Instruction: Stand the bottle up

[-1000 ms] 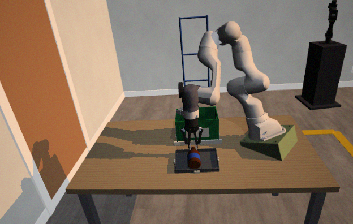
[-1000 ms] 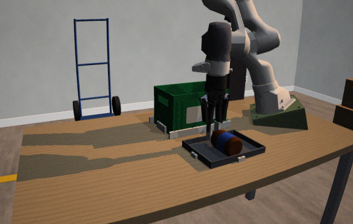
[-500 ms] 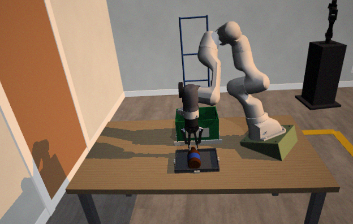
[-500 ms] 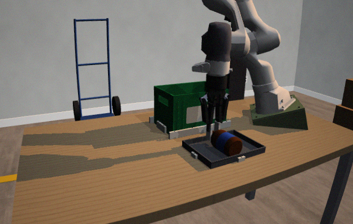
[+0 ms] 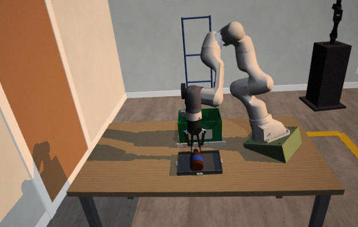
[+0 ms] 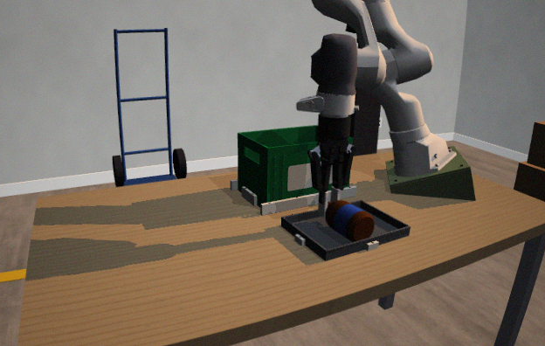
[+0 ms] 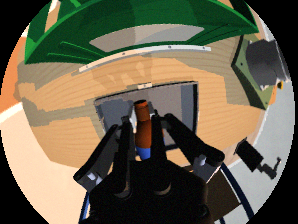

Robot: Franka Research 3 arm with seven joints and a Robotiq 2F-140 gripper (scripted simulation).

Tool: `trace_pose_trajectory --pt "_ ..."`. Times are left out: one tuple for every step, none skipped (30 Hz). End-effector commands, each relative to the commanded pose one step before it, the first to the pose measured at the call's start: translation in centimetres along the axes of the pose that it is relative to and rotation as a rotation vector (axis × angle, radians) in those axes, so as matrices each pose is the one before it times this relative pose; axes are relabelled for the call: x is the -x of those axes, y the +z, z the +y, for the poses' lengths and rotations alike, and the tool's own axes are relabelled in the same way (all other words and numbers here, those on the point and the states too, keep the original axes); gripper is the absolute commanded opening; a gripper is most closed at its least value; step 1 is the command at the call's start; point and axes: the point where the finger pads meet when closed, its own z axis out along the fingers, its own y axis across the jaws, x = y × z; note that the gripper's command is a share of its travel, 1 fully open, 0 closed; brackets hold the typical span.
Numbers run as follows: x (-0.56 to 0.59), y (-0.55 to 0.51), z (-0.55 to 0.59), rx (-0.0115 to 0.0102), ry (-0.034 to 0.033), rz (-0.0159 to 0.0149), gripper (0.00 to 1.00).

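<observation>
The brown bottle [image 5: 197, 158] [image 6: 348, 217] [image 7: 144, 131] with a blue label lies on its side on the dark tray [image 5: 213, 163] [image 6: 305, 229] [image 7: 188, 107]. Its neck points towards the green crate [image 5: 216, 130] [image 6: 253, 175] [image 7: 65, 40] and its base towards the tray's front rim. My gripper [image 5: 195, 149] [image 6: 329, 203] [image 7: 142, 109] points down and is shut on the bottle's neck, one finger on each side. The fingertips partly hide the neck in the top and exterior views.
The crate stands just behind the tray, with a pale strip [image 5: 203, 145] [image 6: 288, 205] [image 7: 172, 47] along its front foot. Small pale blocks sit at the tray's sides and front. The arm's green wedge base [image 5: 292, 146] [image 6: 432, 185] stands to the right.
</observation>
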Motion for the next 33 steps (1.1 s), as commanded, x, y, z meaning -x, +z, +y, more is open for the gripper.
trace_pose_trajectory --pt "-0.070 -0.067 0.019 -0.00010 0.00334 0.00086 0.00" --pt "0.000 -0.024 0.000 0.00000 0.00000 0.00000 0.00" --pt "0.000 -0.027 0.000 0.00000 0.00000 0.00000 0.00" --pt "0.000 -0.029 0.000 0.00000 0.00000 0.00000 0.00" --pt "0.000 -0.031 0.000 0.00000 0.00000 0.00000 0.00" --pt "0.000 -0.033 0.000 0.00000 0.00000 0.00000 0.00" --pt "0.000 -0.035 0.000 0.00000 0.00000 0.00000 0.00" --pt "0.000 -0.037 0.000 0.00000 0.00000 0.00000 0.00" --pt "0.000 0.000 0.000 0.00000 0.00000 0.00000 0.00" --pt "0.000 0.000 0.000 0.00000 0.00000 0.00000 0.00" --pt "0.000 -0.040 0.000 0.00000 0.00000 0.00000 0.00" --pt "0.000 -0.042 0.000 0.00000 0.00000 0.00000 0.00" --pt "0.000 -0.045 0.000 0.00000 0.00000 0.00000 0.00" --pt "0.001 -0.048 0.000 0.00000 0.00000 0.00000 0.00" --pt "0.000 -0.050 0.000 0.00000 0.00000 0.00000 0.00" --pt "0.000 -0.053 0.000 0.00000 0.00000 0.00000 0.00" --pt "0.000 -0.055 0.000 0.00000 0.00000 0.00000 0.00" --pt "0.000 -0.058 0.000 0.00000 0.00000 0.00000 0.00" --pt "0.000 -0.060 0.000 0.00000 0.00000 0.00000 0.00" --pt "0.000 -0.063 0.000 0.00000 0.00000 0.00000 0.00" --pt "-0.001 -0.065 0.000 0.00000 0.00000 0.00000 0.00" --pt "0.000 -0.068 0.000 0.00000 0.00000 0.00000 0.00" --pt "0.001 -0.072 0.000 0.00000 0.00000 0.00000 0.00" --pt "0.000 -0.074 0.000 0.00000 0.00000 0.00000 0.00" --pt "0.000 -0.077 0.000 0.00000 0.00000 0.00000 0.00" --pt "0.000 0.000 0.000 0.00000 0.00000 0.00000 0.00" --pt "0.000 0.000 0.000 0.00000 0.00000 0.00000 0.00" --pt "0.000 -0.079 0.000 0.00000 0.00000 0.00000 0.00" --pt "-0.001 -0.081 0.000 0.00000 0.00000 0.00000 0.00" --pt "-0.001 -0.084 0.000 0.00000 0.00000 0.00000 0.00" --pt "0.001 -0.088 0.000 0.00000 0.00000 0.00000 0.00" --pt "0.000 -0.091 0.000 0.00000 0.00000 0.00000 0.00" --pt "0.000 -0.093 0.000 0.00000 0.00000 0.00000 0.00"
